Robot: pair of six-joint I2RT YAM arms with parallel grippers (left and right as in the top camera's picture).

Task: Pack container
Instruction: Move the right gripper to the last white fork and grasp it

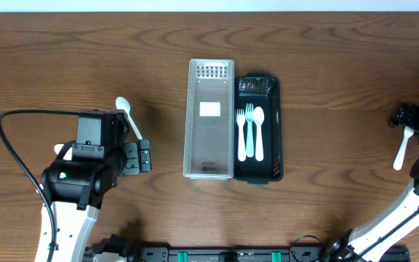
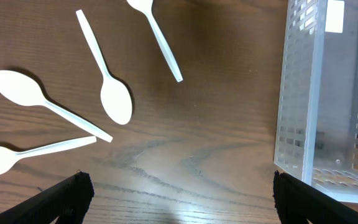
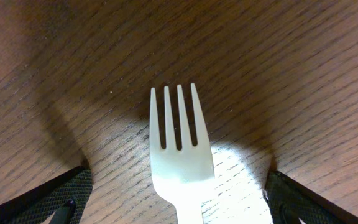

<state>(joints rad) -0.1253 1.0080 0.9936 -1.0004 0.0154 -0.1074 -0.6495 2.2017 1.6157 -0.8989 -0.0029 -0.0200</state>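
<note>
Only the L wrist cam shows us four white spoons (image 2: 114, 93) loose on the table (image 2: 222, 124). From above we see one whole and bits of others; the L arm hides the rest. Only the R wrist cam shows the fork (image 3: 178, 149) prongs. From above we see just its handle, far R.

The fork lies flat btwn the fingers of the R pincer (image 3: 179, 194), touching neither. That pincer is wide open, holding nothing. The L pincer (image 2: 182, 198) is wide open too, empty, w/ spoons ahead and the clear bin (image 2: 316, 93) at its side.

From above, the bin sits mid-table, right beside a black tray (image 1: 272, 87) w/ white cutlery (image 1: 250, 132) inside. Both arms reach in from the near edge.
</note>
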